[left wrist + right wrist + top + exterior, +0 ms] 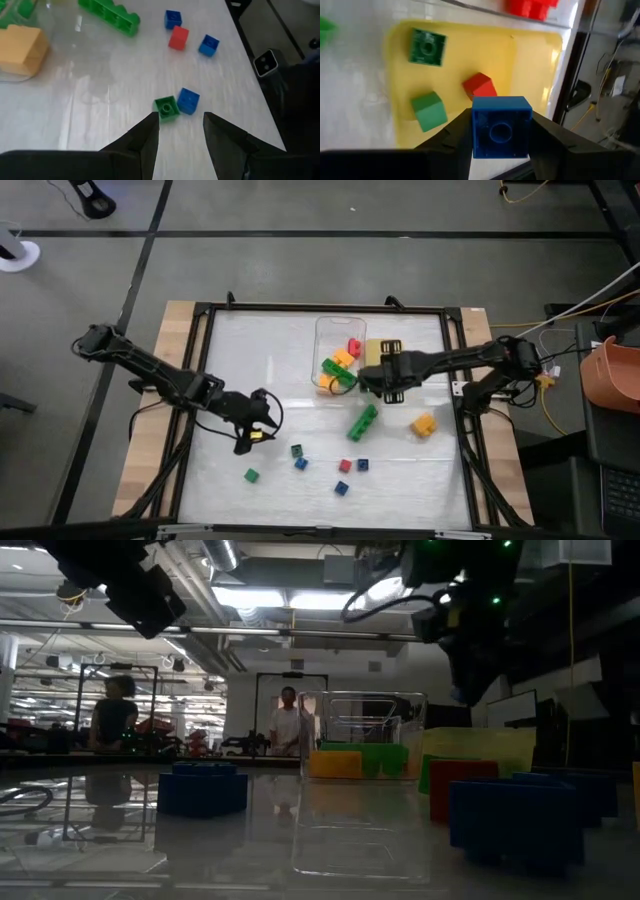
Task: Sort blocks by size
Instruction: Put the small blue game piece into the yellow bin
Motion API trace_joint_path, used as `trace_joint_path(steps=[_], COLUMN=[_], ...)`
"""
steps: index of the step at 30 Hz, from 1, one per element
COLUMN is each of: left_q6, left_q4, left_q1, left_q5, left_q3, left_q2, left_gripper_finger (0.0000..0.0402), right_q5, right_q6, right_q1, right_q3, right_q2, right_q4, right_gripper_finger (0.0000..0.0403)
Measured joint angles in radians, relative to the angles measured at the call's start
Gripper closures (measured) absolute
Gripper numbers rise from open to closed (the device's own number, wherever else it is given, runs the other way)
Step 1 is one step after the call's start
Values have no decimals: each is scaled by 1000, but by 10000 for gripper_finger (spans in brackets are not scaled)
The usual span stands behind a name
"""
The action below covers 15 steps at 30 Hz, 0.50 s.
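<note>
My right gripper point(381, 377) hangs over the yellow tray point(375, 348), shut on a small blue block point(500, 127). In the tray lie two small green blocks point(426, 47) point(429, 111) and a small red one point(480, 85). My left gripper point(180, 135) stands open above the table's near left part, just short of a small green block point(166, 107) and a small blue block point(188, 100) that touch each other. More small blocks point(345, 466) lie scattered near the front. A long green bar point(362, 422) and an orange block point(424, 424) lie on the table. My right gripper pinches the small blue block by two opposite side faces point(476, 131) between its two fingers. The fingers slant down from above. The block's hollow underside faces the wrist camera, and the block hangs clear above the yellow tray's edge.
A clear tray point(330, 325) beside the yellow one holds chunkier orange, green and red blocks point(340, 365). A black frame point(205, 315) rims the table. People stand in the room beyond the table point(288, 720).
</note>
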Motion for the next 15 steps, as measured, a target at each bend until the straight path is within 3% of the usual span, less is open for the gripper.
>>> trace_joint_path(steps=[10,15], left_q6=[-26,-35], left_q4=[-15,-15], left_q1=[-62,-120], left_q5=[0,0], left_q3=[0,0], left_q2=[1,2], left_gripper_finger=[260,260], right_q5=[-132,-140], right_q6=[0,0], right_q1=[-104,-119], right_q3=[0,0], right_q2=[0,0], right_q4=[5,6], right_gripper_finger=[246,209])
